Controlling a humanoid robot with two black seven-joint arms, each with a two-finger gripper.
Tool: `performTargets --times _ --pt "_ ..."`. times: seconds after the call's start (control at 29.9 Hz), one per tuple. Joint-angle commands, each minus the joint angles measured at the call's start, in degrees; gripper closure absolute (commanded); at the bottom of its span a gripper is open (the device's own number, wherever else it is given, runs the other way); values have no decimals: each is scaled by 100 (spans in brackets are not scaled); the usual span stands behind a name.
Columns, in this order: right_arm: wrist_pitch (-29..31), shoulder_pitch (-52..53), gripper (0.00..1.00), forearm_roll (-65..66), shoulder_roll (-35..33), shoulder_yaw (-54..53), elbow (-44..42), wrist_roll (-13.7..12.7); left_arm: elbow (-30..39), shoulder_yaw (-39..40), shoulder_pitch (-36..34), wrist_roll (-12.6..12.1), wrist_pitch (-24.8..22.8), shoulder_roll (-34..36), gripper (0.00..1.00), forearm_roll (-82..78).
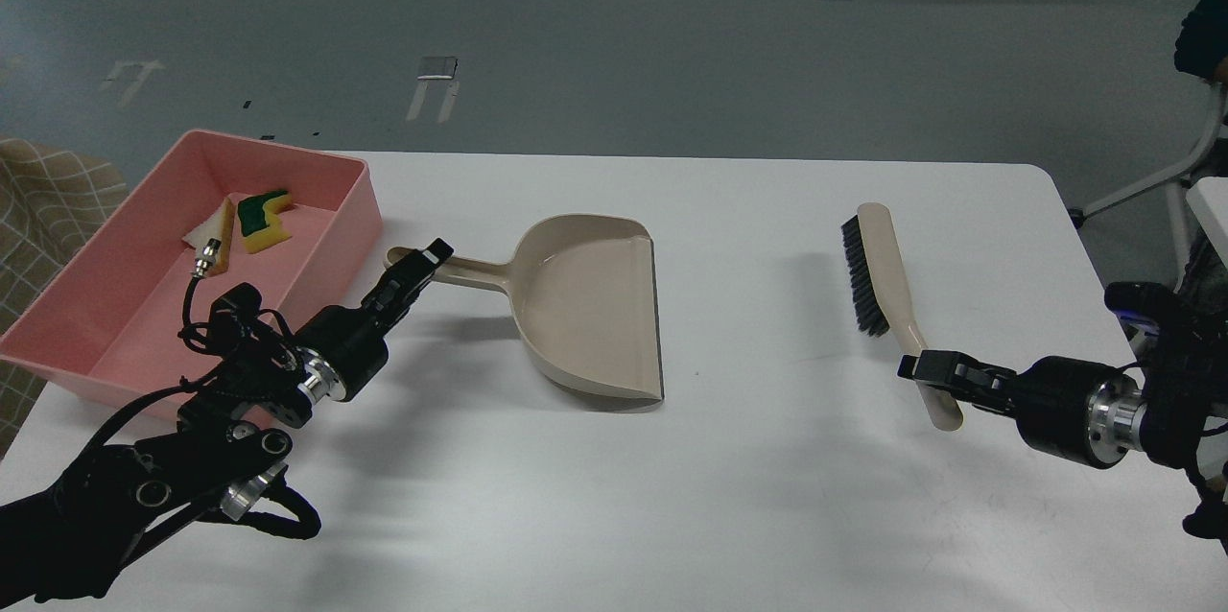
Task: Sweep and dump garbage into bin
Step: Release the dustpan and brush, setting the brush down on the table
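The pink bin (326, 238) stands at the table's left edge. Inside it, near the far end, lie the yellow sponge piece with a green face (265, 221) and the whitish bread-like wedge (215, 231). My left gripper (420, 264) is shut on the handle of the beige dustpan (595, 305), which rests on the table right of the bin. My right gripper (923, 369) is shut on the handle of the beige black-bristled brush (881, 267), which lies at the right.
The white table (748, 459) reaches to a rounded far right corner. A checked cloth (38, 200) lies left of the bin. A chair leg (1142, 190) stands off the table's right side.
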State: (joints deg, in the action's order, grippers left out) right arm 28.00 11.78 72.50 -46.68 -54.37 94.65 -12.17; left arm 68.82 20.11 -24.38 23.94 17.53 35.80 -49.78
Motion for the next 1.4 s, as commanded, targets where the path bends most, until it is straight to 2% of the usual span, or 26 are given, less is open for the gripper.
performTargets --times 0.0,0.33,0.7,0.77,0.84,0.97,1.04,1.1,1.14,1.37 --pt "0 -71 100 -87 1 -21 1 -5 9 11 -5 5 5 -12 3 3" --pt "0 -158 100 -87 -34 -21 -34 -58 9 2 30 5 5 -12 2 3" --pt "0 -211 88 -69 -8 -21 -52 -75 9 2 65 14 5 -21 2 3" --pt "0 -211 76 -69 1 -30 -87 -75 0 -7 74 14 5 -21 2 3" --pt "0 -211 67 -69 1 -30 -96 -75 9 -16 91 14 5 -38 2 -5" --pt "0 -211 56 -69 1 -21 -105 -84 0 -121 127 31 5 -74 2 3" --pt "0 -220 39 -69 1 -13 -105 -93 0 -147 135 75 5 -91 2 -5" --pt "0 -229 30 -78 1 -21 -105 -93 9 -191 135 84 5 -91 2 -5" --pt "0 -246 20 -78 -8 -30 -105 -102 0 -200 135 84 5 -91 2 -5" --pt "0 -247 14 -87 -78 -56 -87 -102 26 -209 188 93 5 -74 2 -40"
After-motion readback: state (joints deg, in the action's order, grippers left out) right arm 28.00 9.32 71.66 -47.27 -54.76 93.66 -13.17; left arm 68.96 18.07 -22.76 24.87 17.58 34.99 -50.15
